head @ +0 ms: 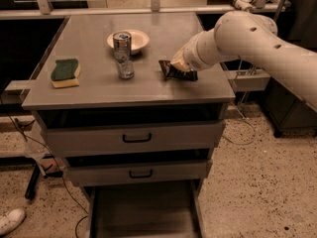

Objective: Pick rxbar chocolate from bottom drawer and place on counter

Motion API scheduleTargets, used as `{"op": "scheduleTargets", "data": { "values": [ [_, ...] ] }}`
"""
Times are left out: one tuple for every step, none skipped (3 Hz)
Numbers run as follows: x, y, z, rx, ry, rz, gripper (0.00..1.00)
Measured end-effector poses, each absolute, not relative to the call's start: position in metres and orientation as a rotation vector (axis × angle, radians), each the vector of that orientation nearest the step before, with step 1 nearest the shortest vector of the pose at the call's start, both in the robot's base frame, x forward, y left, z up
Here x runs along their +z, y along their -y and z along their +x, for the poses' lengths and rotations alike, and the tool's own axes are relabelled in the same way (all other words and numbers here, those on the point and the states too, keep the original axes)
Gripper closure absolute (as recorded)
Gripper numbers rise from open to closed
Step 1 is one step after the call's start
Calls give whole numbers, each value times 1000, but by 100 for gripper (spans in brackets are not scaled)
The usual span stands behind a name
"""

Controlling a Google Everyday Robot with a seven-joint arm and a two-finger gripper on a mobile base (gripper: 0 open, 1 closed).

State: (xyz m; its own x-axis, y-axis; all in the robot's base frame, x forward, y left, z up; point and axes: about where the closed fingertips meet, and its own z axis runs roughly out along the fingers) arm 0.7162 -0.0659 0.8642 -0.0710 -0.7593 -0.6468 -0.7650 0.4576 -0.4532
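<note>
Your pincer [174, 67] is opening on the dark-wrapped flat rxbar chocolate [183, 75], low over the grey metal bench [99, 90], seemingly for release.

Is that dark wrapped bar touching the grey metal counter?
Cannot tell. The camera view shows the gripper letting go of the dark bar at the right of the grey counter; neither contact nor gap shows plainly.

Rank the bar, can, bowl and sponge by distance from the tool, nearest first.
The tool is over the counter's right side.
1. Bar, at the tool.
2. Can and bowl, to its left; too close to call.
3. Sponge, far left.
</note>
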Motion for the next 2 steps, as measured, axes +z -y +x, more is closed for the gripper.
{"op": "scheduleTargets", "data": {
  "values": [
    [864, 66, 716, 8, -1818, -1294, 57],
    [864, 66, 716, 8, -1818, -1294, 34]
  ]
}}
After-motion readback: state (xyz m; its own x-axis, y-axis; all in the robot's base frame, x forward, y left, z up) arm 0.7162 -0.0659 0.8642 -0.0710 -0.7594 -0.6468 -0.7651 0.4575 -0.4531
